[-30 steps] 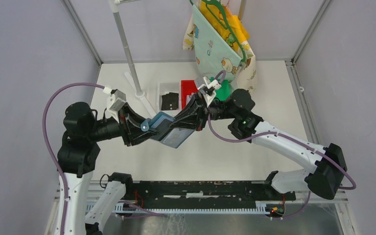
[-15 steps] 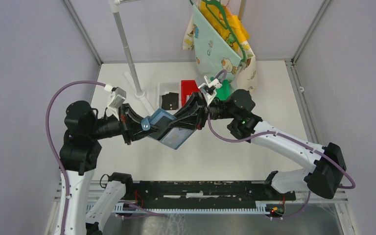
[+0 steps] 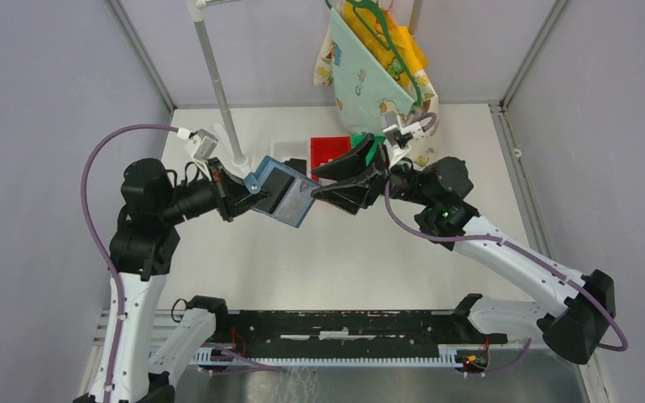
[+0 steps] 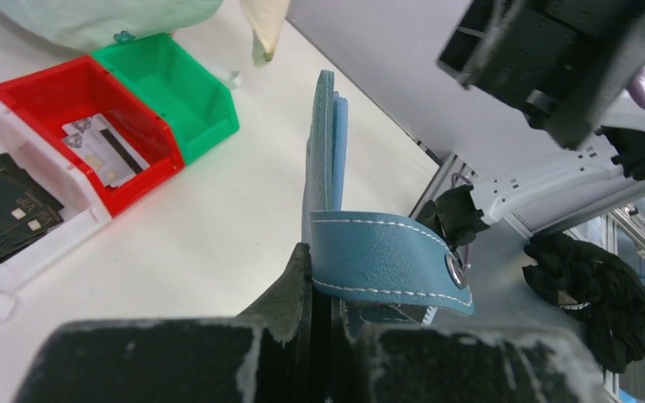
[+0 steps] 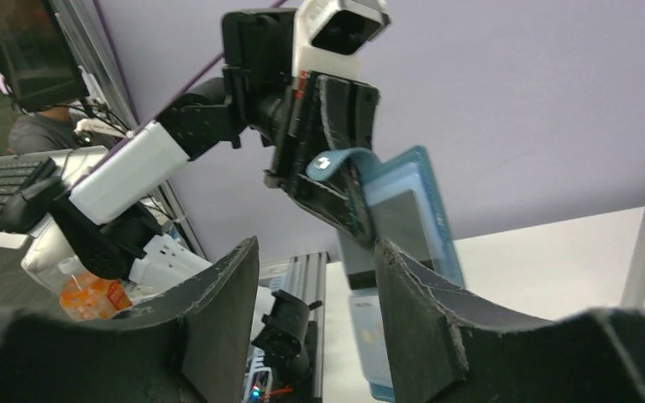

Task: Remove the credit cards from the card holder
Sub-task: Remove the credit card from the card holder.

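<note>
Card holder (image 3: pixel 281 197) in left jaws, bins (image 3: pixel 326 148) behind.

Teal card holder (image 3: pixel 281 195) open, aloft

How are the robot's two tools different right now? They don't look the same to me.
The left tool is shut, pinching the teal card holder; the right tool is partly open with nothing in it. The left tool points to the right, while the right tool points to the left, toward the card holder. Both are black, have two fingers and are up off the table.
</note>
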